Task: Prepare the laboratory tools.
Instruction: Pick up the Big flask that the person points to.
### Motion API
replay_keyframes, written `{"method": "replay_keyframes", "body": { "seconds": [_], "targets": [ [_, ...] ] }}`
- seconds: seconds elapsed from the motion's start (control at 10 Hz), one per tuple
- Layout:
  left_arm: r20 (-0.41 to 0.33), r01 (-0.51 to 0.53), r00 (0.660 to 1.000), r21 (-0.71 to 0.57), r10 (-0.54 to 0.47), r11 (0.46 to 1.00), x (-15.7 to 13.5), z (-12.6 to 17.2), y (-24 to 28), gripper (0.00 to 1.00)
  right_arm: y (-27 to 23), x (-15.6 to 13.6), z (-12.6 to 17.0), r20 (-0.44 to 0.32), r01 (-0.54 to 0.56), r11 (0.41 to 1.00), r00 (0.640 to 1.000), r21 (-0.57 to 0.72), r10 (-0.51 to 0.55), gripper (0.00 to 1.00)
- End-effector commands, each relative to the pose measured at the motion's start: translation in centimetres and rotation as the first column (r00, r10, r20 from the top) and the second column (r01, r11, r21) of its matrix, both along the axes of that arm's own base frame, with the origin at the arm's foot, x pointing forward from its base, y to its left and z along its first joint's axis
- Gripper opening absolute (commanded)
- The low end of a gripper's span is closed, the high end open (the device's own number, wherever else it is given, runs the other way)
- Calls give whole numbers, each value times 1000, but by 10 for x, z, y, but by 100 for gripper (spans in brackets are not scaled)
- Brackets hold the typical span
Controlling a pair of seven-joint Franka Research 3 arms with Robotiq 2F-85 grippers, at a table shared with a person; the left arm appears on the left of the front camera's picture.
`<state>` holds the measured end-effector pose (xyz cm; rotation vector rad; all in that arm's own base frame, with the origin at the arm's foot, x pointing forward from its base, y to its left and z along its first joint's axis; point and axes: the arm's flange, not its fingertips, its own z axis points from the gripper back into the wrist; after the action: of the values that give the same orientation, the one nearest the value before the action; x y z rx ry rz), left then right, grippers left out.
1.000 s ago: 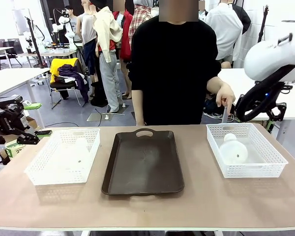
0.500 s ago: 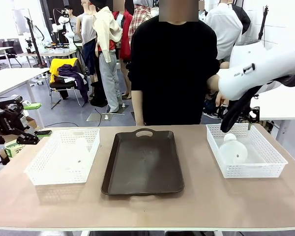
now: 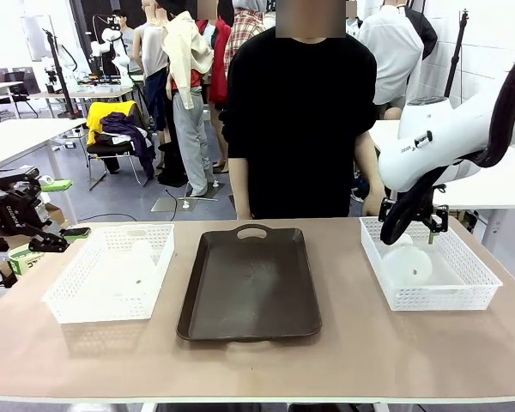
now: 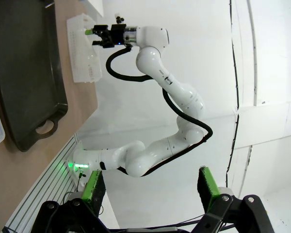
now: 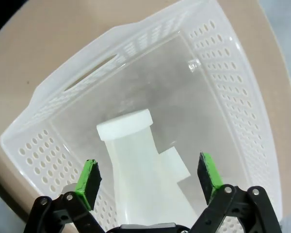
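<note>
Two frosted-white flasks sit in white mesh baskets. One flask (image 3: 409, 263) is in the right basket (image 3: 463, 296), the other flask (image 3: 139, 257) in the left basket (image 3: 77, 300). My right gripper (image 3: 408, 225) hangs open just above the right flask's neck. In the right wrist view the flask (image 5: 136, 155) lies between the green pads (image 5: 89, 177) of the right gripper (image 5: 148, 177), which do not touch it. My left gripper (image 3: 63, 209) stays open off the table's left edge; the left wrist view shows its fingers (image 4: 93, 187) wide apart with nothing between them.
A dark brown tray (image 3: 251, 283) lies bare in the middle of the table between the baskets. The person stands at the far edge, one hand (image 3: 373, 202) hanging beside the right basket's far left corner. The right basket's wall (image 5: 235, 73) surrounds the flask.
My right arm has swung down and left until its gripper hangs over the right basket. The person's hand has drawn back from that basket. The left arm has not moved.
</note>
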<state>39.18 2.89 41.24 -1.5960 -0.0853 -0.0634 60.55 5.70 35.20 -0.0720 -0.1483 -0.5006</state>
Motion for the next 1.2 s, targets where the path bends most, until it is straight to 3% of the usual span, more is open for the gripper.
{"method": "replay_keyframes", "body": {
  "seconds": [0.0, 1.1],
  "targets": [
    [4, 3, 1000, -10, -3, 1000, -1, 2, 2, 100, 3, 13, -6, 14, -1, 999, 1000, 53, 0, 100],
    [4, 3, 1000, -10, -3, 1000, -1, 2, 2, 100, -2, 40, -34, -32, -56, 997, 998, 49, 58, 100]
  ]
}}
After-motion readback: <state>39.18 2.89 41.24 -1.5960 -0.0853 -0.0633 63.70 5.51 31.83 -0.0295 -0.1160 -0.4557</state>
